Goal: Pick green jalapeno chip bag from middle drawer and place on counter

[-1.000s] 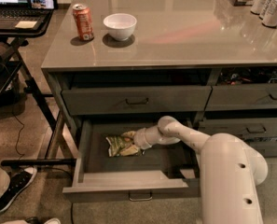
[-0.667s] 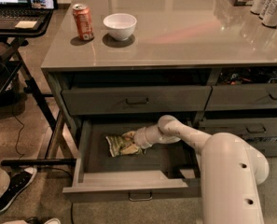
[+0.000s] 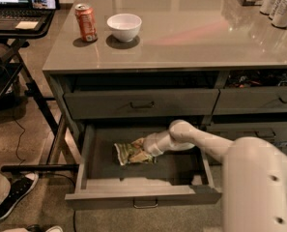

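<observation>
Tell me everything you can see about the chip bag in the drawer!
The green jalapeno chip bag is a small, crinkly, shiny packet, pale green with whitish edges and a yellow-orange patch. It is held in the gripper inside the open middle drawer, left of its centre. The robot's gripper reaches into the drawer and grips the bag's right end. Nothing else touches it that I can see.

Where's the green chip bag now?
Lower centre of the camera view: the green jalapeno chip bag is held in the open middle drawer, the gripper at its right end.
</observation>
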`<state>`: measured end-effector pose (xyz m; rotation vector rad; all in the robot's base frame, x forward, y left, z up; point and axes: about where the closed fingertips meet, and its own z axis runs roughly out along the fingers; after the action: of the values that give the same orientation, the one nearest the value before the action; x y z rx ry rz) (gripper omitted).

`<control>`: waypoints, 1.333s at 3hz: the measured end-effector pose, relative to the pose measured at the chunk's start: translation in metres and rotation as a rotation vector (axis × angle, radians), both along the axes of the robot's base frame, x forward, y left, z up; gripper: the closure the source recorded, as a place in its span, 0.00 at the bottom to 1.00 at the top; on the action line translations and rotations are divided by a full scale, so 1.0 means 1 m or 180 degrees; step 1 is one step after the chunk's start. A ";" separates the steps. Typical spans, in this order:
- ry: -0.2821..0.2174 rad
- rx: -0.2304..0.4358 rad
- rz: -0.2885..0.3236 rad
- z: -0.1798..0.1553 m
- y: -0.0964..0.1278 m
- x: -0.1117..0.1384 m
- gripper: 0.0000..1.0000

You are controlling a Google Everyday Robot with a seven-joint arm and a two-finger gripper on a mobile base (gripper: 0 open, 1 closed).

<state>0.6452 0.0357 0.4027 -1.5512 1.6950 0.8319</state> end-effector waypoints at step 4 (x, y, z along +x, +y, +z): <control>-0.0276 -0.1242 -0.0050 0.190 -0.123 -0.105 1.00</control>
<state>0.5397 -0.0870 0.5930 -1.7959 1.8805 0.4324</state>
